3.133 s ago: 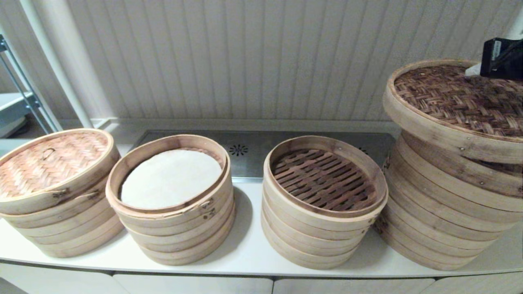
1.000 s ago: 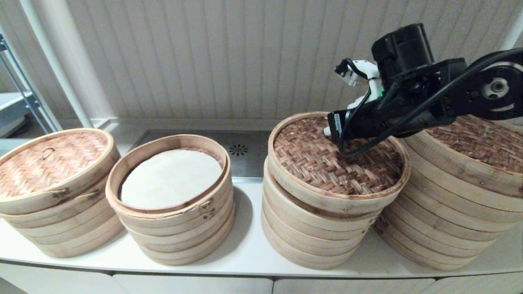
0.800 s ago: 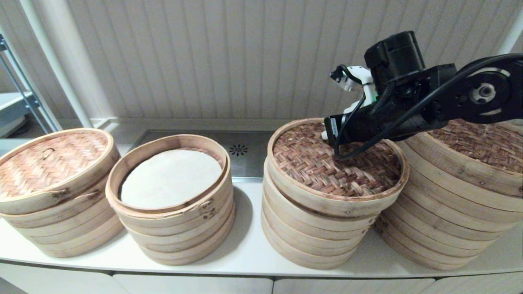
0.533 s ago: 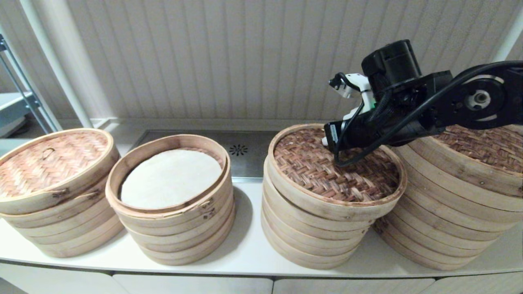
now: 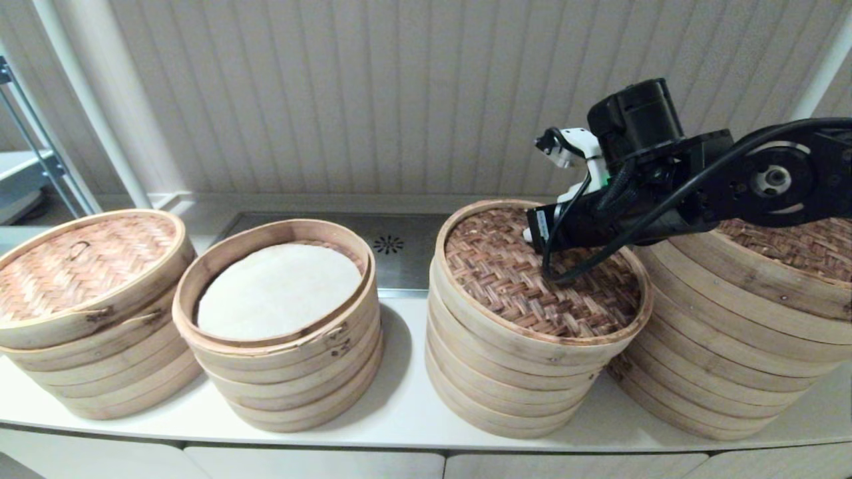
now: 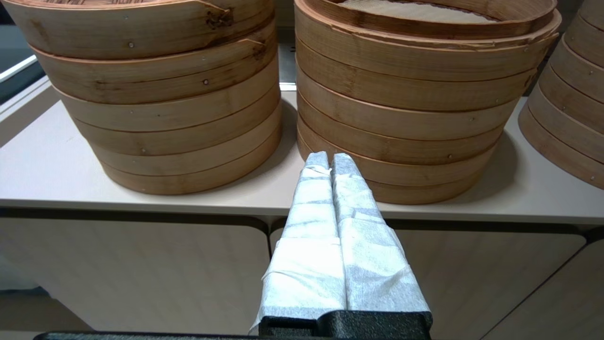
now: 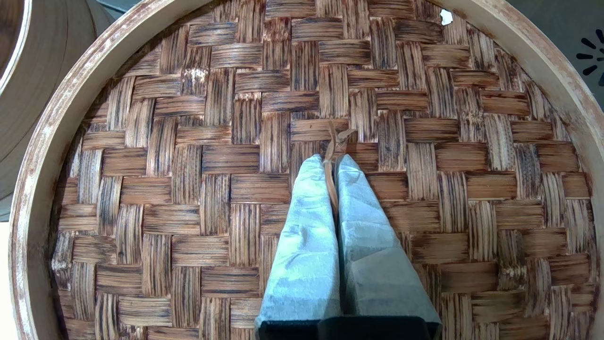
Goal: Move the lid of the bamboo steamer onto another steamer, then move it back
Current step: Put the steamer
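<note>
The bamboo steamer lid (image 5: 526,293), dark brown weave in a pale rim, lies flat on top of the third steamer stack (image 5: 512,392) from the left. My right gripper (image 5: 530,233) reaches over it from the right and is shut on the lid's thin loop handle (image 7: 334,139) at the centre of the weave (image 7: 188,189); in the right wrist view the gripper (image 7: 330,160) pinches the strip between its wrapped fingers. My left gripper (image 6: 329,158) hangs shut and empty in front of the counter, above its edge, before the two left stacks.
A tall steamer stack (image 5: 732,359) with its own dark woven top (image 5: 792,243) stands at the far right, touching the third stack. At the left are a lidded stack (image 5: 80,266) and an open stack with a white liner (image 5: 276,289). A panelled wall closes the back.
The right arm carried the lid from over the far-right stack leftward to the third stack. Over the last second the lid sank from a tilt to lying flat on it.
</note>
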Motion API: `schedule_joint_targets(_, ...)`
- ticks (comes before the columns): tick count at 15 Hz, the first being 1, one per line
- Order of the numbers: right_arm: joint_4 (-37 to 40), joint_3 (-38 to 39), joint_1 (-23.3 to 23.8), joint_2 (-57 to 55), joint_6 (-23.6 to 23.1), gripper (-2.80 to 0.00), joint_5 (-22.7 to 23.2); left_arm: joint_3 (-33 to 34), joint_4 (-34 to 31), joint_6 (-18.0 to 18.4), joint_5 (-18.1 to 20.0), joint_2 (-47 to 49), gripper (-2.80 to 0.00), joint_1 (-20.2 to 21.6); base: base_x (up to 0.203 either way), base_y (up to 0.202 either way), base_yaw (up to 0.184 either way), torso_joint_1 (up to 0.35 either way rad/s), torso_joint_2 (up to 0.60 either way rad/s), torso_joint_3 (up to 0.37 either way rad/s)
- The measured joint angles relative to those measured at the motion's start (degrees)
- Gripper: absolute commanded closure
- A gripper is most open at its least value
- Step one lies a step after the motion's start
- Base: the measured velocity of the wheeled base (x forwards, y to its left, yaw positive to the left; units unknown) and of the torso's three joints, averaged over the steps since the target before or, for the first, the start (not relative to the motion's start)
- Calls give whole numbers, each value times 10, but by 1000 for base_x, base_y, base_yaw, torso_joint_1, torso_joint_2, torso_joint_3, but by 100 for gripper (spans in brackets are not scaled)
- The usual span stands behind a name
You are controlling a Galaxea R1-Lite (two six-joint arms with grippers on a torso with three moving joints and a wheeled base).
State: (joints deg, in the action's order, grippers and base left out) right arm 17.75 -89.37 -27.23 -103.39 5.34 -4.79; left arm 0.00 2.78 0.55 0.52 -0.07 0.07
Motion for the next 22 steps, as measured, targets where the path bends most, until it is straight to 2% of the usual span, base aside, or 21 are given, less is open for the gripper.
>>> schedule_joint_targets(7, 2, -35, -2, -12, -4, 0, 0, 0, 0, 0, 0, 0, 0, 0, 0, 0, 0, 0, 0, 0)
schedule_joint_targets(18, 0, -16, 6, -23, -2, 0, 0, 0, 0, 0, 0, 0, 0, 0, 0, 0, 0, 0, 0, 0)
schedule_joint_targets(19, 0, -16, 6, -23, -2, -226, -1, 0, 0, 0, 0, 0, 0, 0, 0, 0, 0, 0, 0, 0)
schedule_joint_targets(20, 0, -16, 6, -24, -1, -280, -6, 0, 0, 0, 0, 0, 0, 0, 0, 0, 0, 0, 0, 0)
schedule_joint_targets(22, 0, -15, 5, -23, 1, -280, -27, 0, 0, 0, 0, 0, 0, 0, 0, 0, 0, 0, 0, 0)
